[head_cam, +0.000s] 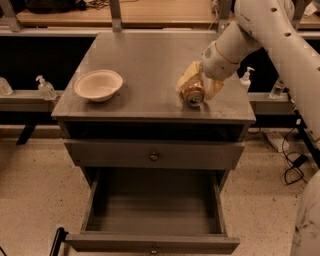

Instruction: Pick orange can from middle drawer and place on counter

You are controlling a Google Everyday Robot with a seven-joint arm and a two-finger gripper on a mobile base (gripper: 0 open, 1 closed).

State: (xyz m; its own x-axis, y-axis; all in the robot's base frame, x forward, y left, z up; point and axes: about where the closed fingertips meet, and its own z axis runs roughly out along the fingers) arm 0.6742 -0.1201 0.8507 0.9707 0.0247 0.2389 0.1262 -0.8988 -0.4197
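The orange can (pixel 194 95) lies on its side on the counter (pixel 145 57) near the front right edge, one silver end facing the camera. My gripper (pixel 198 86) comes down from the upper right on the white arm. Its yellowish fingers (pixel 186 76) sit on both sides of the can, opened around it. The middle drawer (pixel 93 201) is pulled out below, and its dark floor is bare.
A beige bowl (pixel 98 84) stands on the counter's left side. A shut drawer front with a round knob (pixel 154 156) sits above the open drawer. Clear bottles stand on side ledges at the left (pixel 45 88) and right (pixel 246 78). A wooden benchtop (pixel 160 12) runs behind.
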